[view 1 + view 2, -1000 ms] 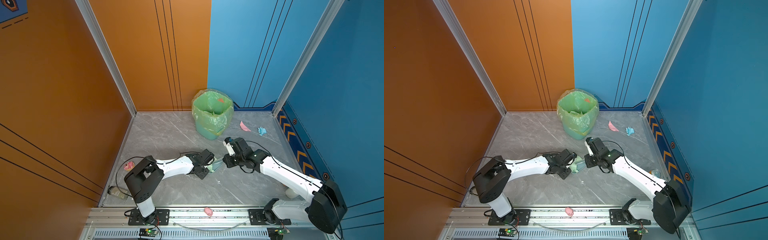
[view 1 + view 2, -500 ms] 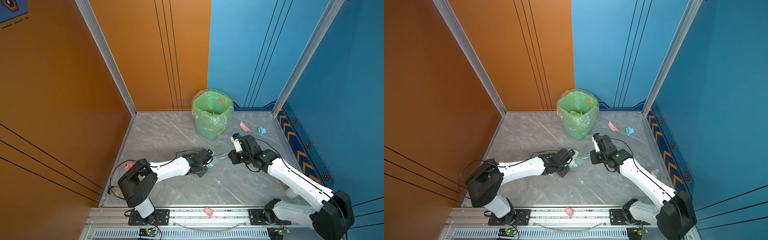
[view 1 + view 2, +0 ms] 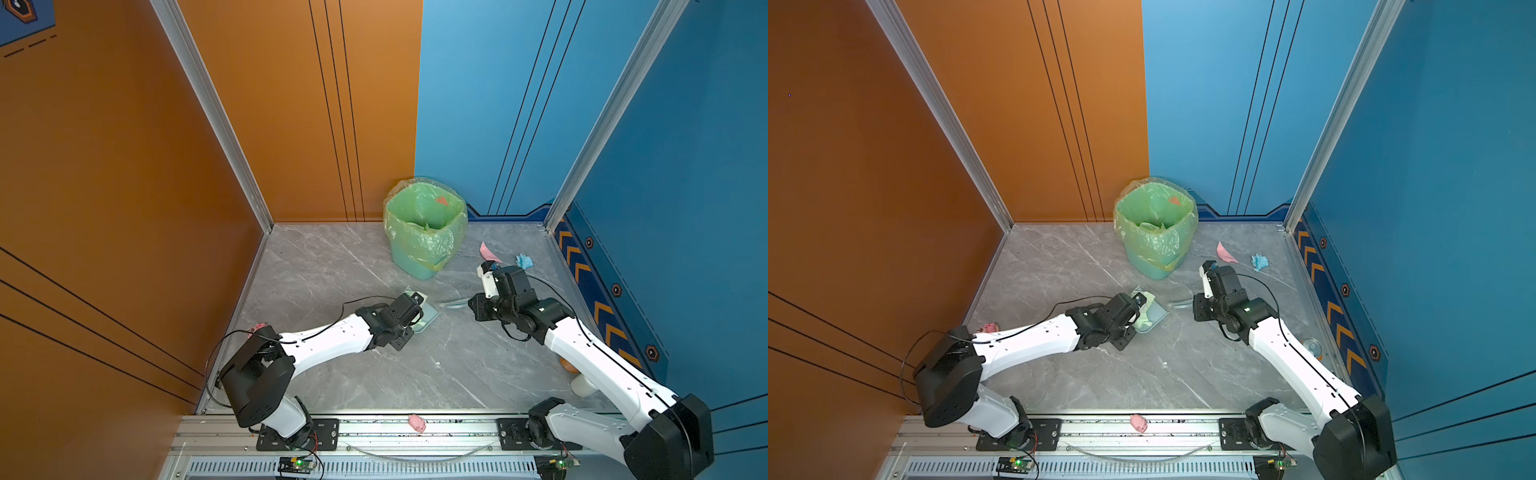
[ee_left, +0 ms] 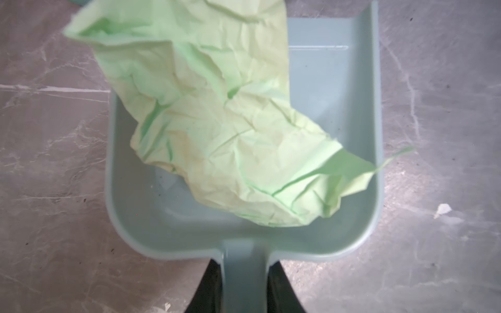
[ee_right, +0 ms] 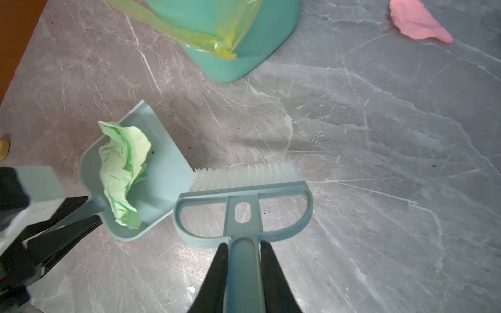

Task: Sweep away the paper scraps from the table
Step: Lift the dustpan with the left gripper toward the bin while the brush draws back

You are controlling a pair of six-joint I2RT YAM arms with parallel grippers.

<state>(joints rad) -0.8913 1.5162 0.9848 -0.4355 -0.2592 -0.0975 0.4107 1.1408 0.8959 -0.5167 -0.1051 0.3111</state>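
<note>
A pale green paper scrap (image 4: 217, 135) lies crumpled in a light blue dustpan (image 4: 333, 108) held just over the grey marbled table (image 3: 332, 266). My left gripper (image 4: 245, 273) is shut on the dustpan's handle. My right gripper (image 5: 244, 260) is shut on the handle of a matching brush (image 5: 244, 176), whose white bristles stand just beside the pan's open side. In both top views a pink scrap (image 3: 486, 252) and a blue scrap (image 3: 524, 262) lie on the table beyond the right arm, near the back right corner. The right wrist view also shows the pink scrap (image 5: 417, 21).
A teal bin with a yellow-green liner (image 3: 424, 232) stands at the back middle, holding some paper. A pink pig figurine (image 3: 417, 422) sits on the front rail. Another small pink thing (image 3: 257, 328) lies by the left wall. A white cup (image 3: 582, 386) stands at the right edge.
My right arm has drawn the brush away from the dustpan, to the right and farther back. The left arm has lifted the pan slightly, with the green scrap still in it.
</note>
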